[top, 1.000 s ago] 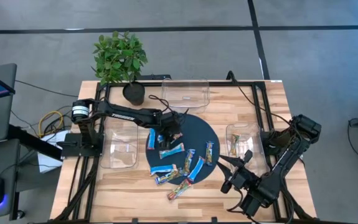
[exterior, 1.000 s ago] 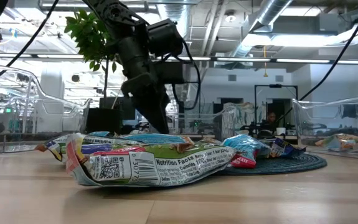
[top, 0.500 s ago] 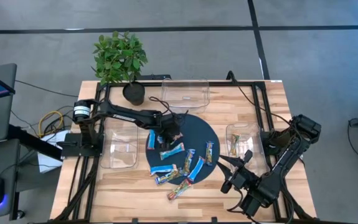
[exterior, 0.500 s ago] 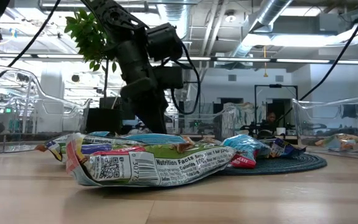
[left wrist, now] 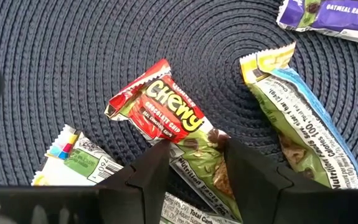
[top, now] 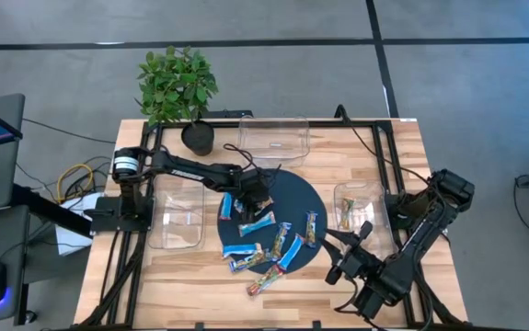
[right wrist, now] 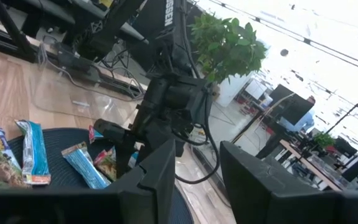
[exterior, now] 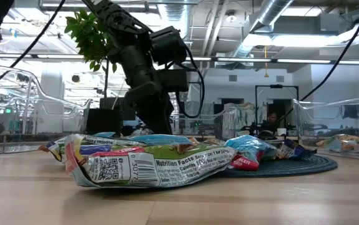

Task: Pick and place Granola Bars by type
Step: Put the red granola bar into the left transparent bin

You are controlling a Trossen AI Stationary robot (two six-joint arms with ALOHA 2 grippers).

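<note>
On the bench (top: 190, 267), most Granola Bars (top: 266, 241) lie crowded on the round dark mat (top: 299, 191) at its middle. The left gripper (left wrist: 193, 160) has its jaws open astride a red-and-green bar (left wrist: 166, 115); the right gripper (right wrist: 196, 163) waits, jaws open, near the front right corner. Closing may also pinch the neighbouring wrapper, since the packets overlap.

Grey concrete floor (top: 466, 83) around the wooden table (top: 402, 165); potted plant (top: 177, 83) at its corner; exposed ceiling ducts (exterior: 273, 19).
</note>
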